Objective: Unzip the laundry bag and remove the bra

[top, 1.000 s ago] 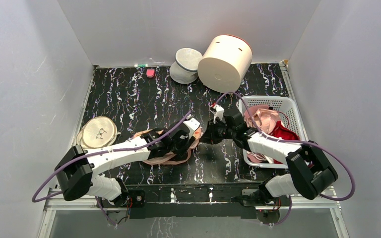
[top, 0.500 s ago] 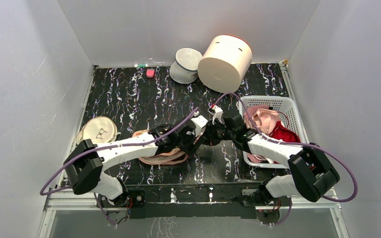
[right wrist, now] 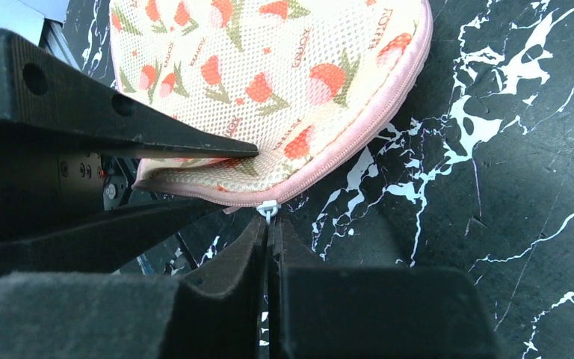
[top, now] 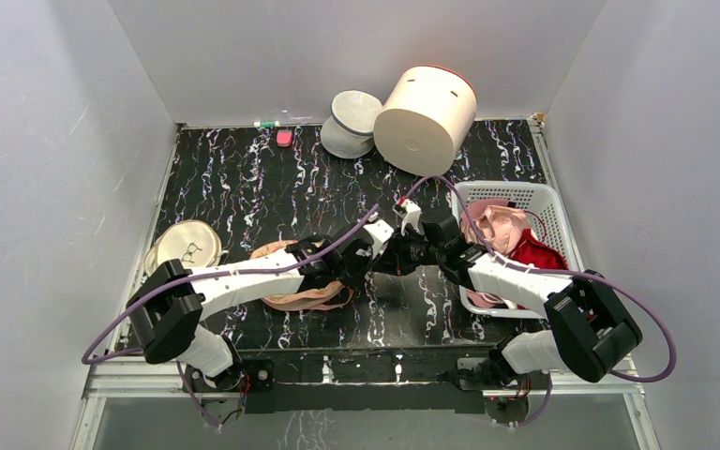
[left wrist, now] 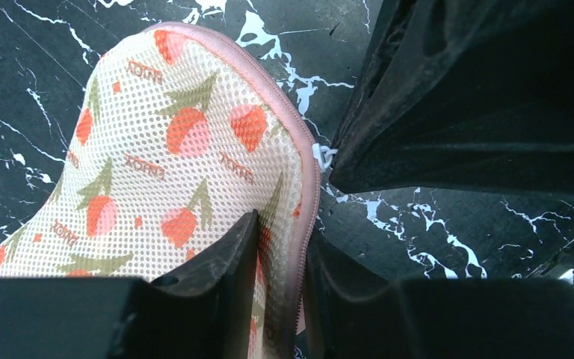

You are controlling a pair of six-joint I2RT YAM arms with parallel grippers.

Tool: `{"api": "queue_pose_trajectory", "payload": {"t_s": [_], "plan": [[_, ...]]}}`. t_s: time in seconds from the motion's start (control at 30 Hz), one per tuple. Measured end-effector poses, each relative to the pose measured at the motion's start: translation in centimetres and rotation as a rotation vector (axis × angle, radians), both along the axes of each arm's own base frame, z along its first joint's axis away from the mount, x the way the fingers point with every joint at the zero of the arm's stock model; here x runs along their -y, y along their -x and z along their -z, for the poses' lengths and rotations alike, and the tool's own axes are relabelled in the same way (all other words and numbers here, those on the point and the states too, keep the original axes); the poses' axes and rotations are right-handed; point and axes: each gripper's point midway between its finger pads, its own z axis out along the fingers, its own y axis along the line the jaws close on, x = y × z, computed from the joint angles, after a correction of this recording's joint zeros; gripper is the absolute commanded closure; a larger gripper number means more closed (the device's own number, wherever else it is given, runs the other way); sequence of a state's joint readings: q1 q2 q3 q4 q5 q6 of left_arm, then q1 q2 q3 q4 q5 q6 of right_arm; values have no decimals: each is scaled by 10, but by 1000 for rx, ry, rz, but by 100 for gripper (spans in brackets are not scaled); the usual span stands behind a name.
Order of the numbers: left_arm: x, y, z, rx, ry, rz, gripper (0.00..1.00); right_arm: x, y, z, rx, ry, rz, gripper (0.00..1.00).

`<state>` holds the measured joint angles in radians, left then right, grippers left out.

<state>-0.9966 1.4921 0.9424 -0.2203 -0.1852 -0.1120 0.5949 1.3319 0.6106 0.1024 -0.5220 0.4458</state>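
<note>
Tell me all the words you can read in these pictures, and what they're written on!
On the laundry bag: small orange words repeated among the red flower print, reading "ENJOY" in both wrist views.
On the round cream disc: a dark squiggly drawing, no letters I can make out.
Nothing else in the pictures shows writing, numbers or signs.

My bench (top: 244, 178) is black marble with white veins; plain grey walls (top: 56, 141) enclose three sides, evenly lit.
</note>
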Motion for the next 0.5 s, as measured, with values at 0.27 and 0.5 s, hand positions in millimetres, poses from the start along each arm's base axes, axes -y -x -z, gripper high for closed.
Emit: {"api": "queue_pose_trajectory", "payload": {"t_s": [0.27,0.5], "plan": [[-10,0,-14,39,2,4,100,0,-3,0,21,10,6,100],[-27,5,-37,107,14,30,100,8,-18,7,29,25,15,100]]}}
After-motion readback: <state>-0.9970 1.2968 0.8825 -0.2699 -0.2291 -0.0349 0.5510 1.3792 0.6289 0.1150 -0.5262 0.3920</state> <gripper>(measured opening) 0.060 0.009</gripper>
